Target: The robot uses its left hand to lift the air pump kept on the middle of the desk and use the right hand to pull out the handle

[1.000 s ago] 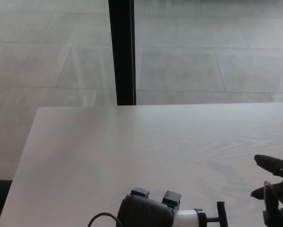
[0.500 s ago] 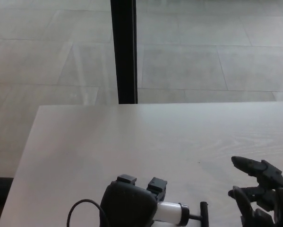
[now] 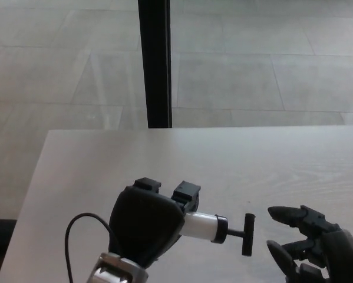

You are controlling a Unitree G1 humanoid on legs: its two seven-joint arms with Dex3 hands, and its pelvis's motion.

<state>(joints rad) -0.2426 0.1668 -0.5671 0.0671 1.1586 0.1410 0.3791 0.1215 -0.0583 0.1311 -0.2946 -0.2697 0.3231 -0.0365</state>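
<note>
Pale wood desk (image 3: 105, 171); left hand (image 3: 145, 227) grips pump (image 3: 203, 227), right hand (image 3: 312, 244) spread.

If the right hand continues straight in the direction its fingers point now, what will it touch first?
Probably the black T-handle of the air pump. The open right hand points its fingers leftward at it, with bare desk between them. Depth is unclear, so it might pass slightly behind it.

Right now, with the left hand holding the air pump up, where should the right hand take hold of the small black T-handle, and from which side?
Grip the black T-handle's crossbar, coming in from the robot's right. The bar stands roughly upright at the end of a thin rod sticking out of the white pump cylinder toward the open right hand, so fingers can wrap it and pull rightward along the rod. The left hand holds the pump body.
</note>
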